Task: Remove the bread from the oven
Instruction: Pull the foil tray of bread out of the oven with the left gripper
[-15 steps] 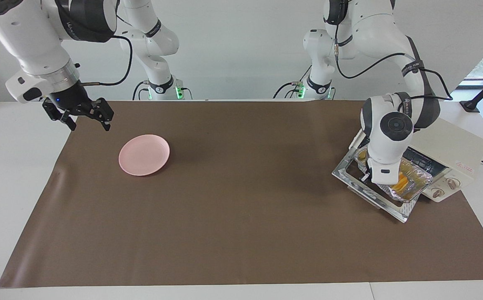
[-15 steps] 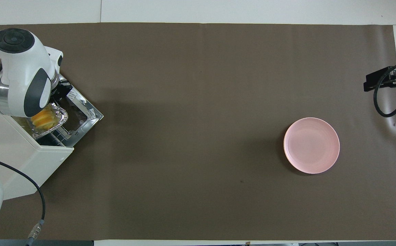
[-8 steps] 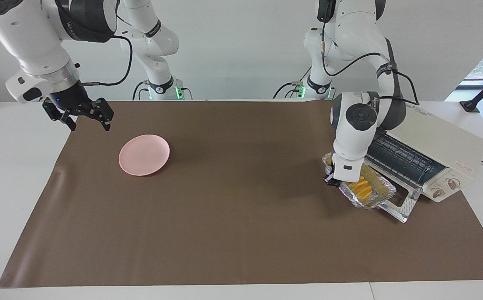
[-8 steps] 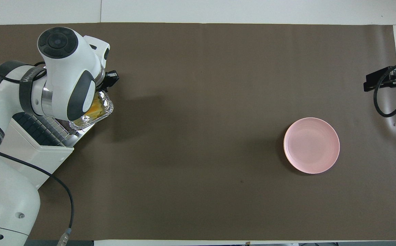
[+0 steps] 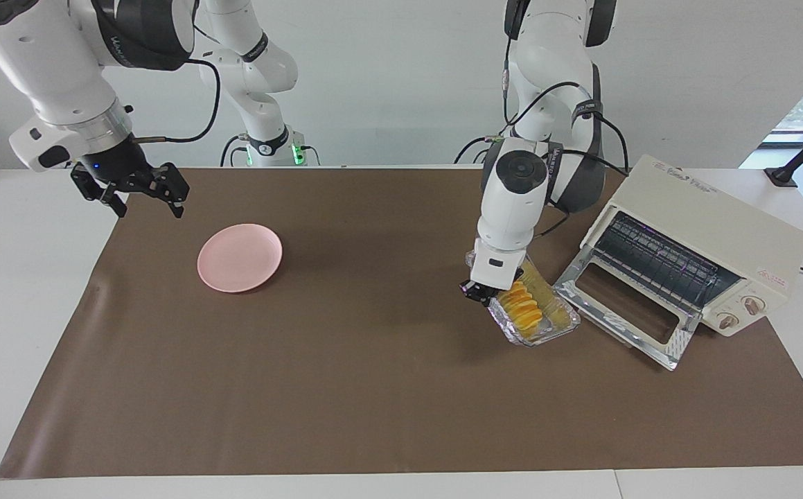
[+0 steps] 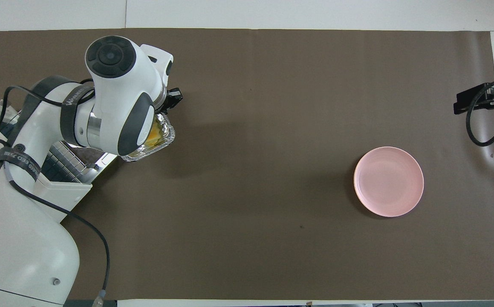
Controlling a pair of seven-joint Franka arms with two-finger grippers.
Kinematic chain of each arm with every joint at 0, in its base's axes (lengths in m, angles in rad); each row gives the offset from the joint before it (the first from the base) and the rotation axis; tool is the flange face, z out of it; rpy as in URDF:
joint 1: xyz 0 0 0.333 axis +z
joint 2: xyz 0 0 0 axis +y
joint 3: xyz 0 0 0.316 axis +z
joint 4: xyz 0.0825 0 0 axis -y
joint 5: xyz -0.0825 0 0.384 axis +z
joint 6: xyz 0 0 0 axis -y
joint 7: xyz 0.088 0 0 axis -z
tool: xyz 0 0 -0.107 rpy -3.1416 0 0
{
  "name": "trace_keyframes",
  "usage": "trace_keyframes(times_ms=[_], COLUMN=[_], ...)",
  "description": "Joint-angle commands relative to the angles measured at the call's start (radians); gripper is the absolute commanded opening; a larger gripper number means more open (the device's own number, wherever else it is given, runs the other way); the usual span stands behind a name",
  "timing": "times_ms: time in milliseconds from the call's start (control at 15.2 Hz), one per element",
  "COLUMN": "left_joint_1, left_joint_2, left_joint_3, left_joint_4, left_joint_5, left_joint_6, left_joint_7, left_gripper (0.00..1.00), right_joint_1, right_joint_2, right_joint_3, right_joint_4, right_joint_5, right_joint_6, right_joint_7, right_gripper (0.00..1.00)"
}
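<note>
Left gripper (image 5: 479,294) clamped on foil tray (image 5: 536,320) rim, bread (image 5: 520,309) inside, over the mat beside the open oven (image 5: 692,260). Tray hangs tilted; bread may slide out. Right gripper (image 5: 139,188) waits open near pink plate (image 5: 240,257).

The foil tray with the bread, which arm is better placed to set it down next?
Left. The left gripper is shut on the foil tray holding the bread, clear of the oven. The right gripper waits open by the pink plate.

A white counter (image 5: 20,291) holds a big brown mat (image 5: 373,388). On it sit a round pink plate (image 5: 240,257) and a cream-white oven (image 5: 713,242).
</note>
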Motion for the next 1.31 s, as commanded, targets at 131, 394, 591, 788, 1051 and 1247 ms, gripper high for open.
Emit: trace_keyframes(times_ms=[131, 394, 591, 788, 1051, 1247], left_joint_1=[-0.025, -0.138, -0.188, -0.230, -0.240, -0.295], left_joint_2=[0.044, 0.046, 0.052, 0.075, 0.103, 0.118], left_joint_3=[-0.039, -0.046, -0.055, -0.055, -0.055, -0.050], left_joint_4=[0.094, 0.089, 0.066, 0.031, 0.007, -0.032], left_joint_5=[-0.007, 0.055, 0.055, 0.055, 0.048, 0.056], left_joint_6=[-0.006, 0.007, 0.034, 0.030, 0.039, 0.065], left_joint_7=[0.067, 0.075, 0.084, 0.085, -0.026, -0.098], left_gripper=[0.00, 0.00, 0.00, 0.00, 0.00, 0.00], right_joint_1=[-0.003, -0.003, -0.003, -0.004, -0.013, -0.019], right_joint_2=[-0.014, -0.014, -0.014, -0.017, -0.021, -0.021], right_joint_3=[0.005, 0.005, 0.005, 0.005, 0.005, 0.005], right_joint_4=[-0.014, -0.014, -0.014, -0.016, -0.016, -0.016], right_joint_5=[-0.011, -0.011, -0.011, -0.011, -0.011, -0.011], right_joint_6=[-0.011, -0.011, -0.012, -0.072, -0.080, -0.080], right_joint_7=[-0.016, -0.016, -0.016, -0.019, -0.019, -0.019], right_gripper=[1.00, 1.00, 1.00, 1.00, 1.00, 1.00])
